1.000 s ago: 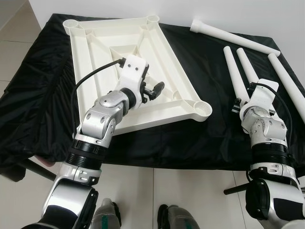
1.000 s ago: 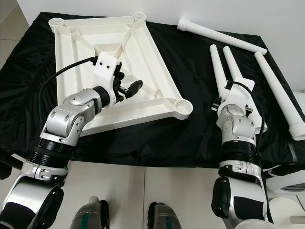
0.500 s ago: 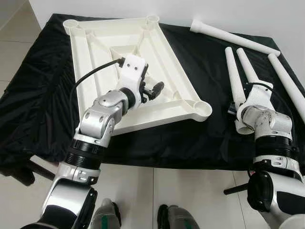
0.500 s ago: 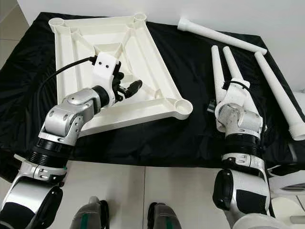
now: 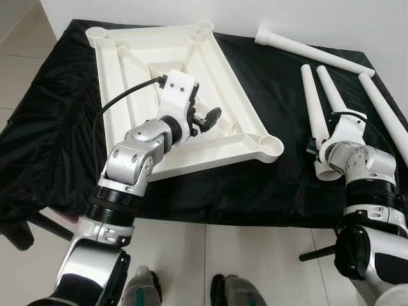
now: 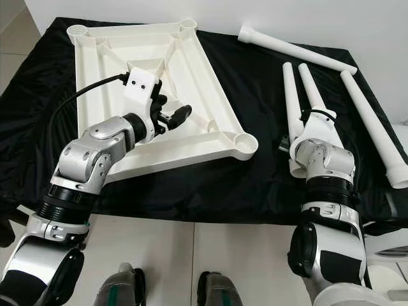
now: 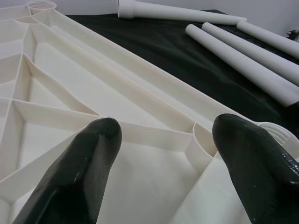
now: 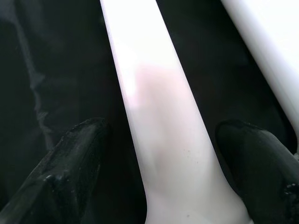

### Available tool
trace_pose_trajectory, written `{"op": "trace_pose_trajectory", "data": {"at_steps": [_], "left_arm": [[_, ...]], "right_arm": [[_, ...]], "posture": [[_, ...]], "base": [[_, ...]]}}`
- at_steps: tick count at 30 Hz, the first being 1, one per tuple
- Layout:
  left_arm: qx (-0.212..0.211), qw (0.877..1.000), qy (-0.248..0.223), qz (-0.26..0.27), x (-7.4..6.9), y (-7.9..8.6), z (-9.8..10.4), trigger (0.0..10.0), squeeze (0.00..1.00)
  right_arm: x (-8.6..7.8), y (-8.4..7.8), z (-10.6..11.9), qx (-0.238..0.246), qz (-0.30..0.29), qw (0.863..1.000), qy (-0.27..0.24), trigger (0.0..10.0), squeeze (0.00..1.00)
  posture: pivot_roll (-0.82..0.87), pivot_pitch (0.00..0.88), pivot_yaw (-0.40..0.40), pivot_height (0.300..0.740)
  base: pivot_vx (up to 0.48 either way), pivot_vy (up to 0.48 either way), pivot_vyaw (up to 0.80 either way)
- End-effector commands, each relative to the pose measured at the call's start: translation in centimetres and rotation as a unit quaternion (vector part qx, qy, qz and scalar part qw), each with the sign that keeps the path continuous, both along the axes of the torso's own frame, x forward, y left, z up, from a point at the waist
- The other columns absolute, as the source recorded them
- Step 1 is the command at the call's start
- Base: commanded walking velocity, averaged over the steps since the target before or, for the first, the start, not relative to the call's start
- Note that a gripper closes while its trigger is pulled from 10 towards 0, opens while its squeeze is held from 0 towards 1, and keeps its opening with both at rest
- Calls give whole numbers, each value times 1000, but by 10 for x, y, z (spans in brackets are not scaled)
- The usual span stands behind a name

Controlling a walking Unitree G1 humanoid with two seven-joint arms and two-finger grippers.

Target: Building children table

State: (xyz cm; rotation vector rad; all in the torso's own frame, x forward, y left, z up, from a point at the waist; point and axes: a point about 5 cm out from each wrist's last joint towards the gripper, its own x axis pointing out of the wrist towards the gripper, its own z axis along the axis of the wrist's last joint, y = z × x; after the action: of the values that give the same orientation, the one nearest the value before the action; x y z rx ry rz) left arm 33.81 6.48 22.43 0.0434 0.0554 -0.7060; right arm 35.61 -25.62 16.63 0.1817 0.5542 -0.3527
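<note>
White table top [image 5: 159, 95] lay upside down, ribs up, on black cloth [image 5: 57, 140], left half of scene; corner sockets visible, near-right socket [image 5: 271, 146] closest to centre. L gripper [image 5: 205, 120] hovered over top's near-right ribbed area, fingers [image 7: 79, 172] spread apart, holding nothing. Four white legs lay on cloth at right; far leg [image 5: 312, 51] angled across far side; three more side by side. R gripper [image 8: 163, 154] sat over leftmost leg [image 6: 292, 108] near its wide end, fingers [image 8: 70, 168] apart either side of tube, not clamped.
</note>
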Motion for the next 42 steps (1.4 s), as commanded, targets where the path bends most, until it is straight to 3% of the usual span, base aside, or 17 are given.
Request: {"op": "trace_pose_trajectory", "data": {"at_steps": [1,2,3,4,5,6,23,29,30,31,32,33,34,40,42], "left_arm": [[3,1000,-3,-21,-2,-5,4,10000,0],[2,1000,-3,-21,-2,-5,5,10000,0],[2,1000,-3,-21,-2,-5,5,10000,0],[1,1000,-3,-21,-2,-6,5,10000,0],[1,1000,-4,-21,-2,-6,6,10000,0],[1,1000,-4,-21,-2,-6,6,10000,0],[-6,1000,-3,-23,-3,-7,8,10000,0],[-6,1000,-1,-23,-3,-7,7,10000,0],[-6,1000,-1,-23,-3,-7,7,10000,0],[-6,1000,-1,-23,-3,-7,7,10000,0],[-5,1000,-1,-24,-4,-7,7,10000,0],[-5,1000,-1,-24,-4,-7,7,10000,0],[-5,1000,-2,-24,-3,-7,7,10000,0],[-19,1000,-8,-20,1,3,16,10000,0],[-13,1000,-15,-9,4,8,18,10000,0]], "right_arm": [[-10,4,-29,22,12,998,65,6196,0],[-10,4,-31,23,14,997,69,4902,0],[-10,4,-32,22,14,997,74,4392,0],[-10,5,-33,21,15,997,79,2431,0],[-10,5,-33,20,17,997,79,2431,0],[-10,5,-34,15,18,996,81,0,0],[-9,12,-36,5,47,996,77,0,0],[-10,14,-38,23,54,995,80,0,0],[-10,14,-38,20,55,995,78,2235,0],[-10,14,-38,20,55,995,78,2235,0],[-10,14,-38,23,54,996,72,9373,0],[-10,14,-38,23,54,996,72,9373,0],[-8,14,-35,16,57,997,55,10000,0],[-1,19,-11,3,82,996,-39,10000,0],[3,17,4,-24,82,992,-90,10000,0]], "posture": [[1,100,-57,740],[2,99,-57,740],[2,98,-57,740],[2,96,-57,740],[2,96,-57,740],[2,95,-57,740],[4,79,-57,740],[2,79,-59,740],[2,79,-59,740],[2,79,-59,740],[3,77,-60,740],[3,77,-60,740],[2,76,-60,740],[2,73,-60,740],[4,76,-61,740]], "base": [[0,0,0],[0,0,0],[0,0,0],[0,0,0],[0,0,0],[0,0,0],[0,0,0],[0,0,0],[0,0,0],[0,0,0],[0,0,0],[0,0,0],[0,0,0],[0,0,0],[0,0,0]]}}
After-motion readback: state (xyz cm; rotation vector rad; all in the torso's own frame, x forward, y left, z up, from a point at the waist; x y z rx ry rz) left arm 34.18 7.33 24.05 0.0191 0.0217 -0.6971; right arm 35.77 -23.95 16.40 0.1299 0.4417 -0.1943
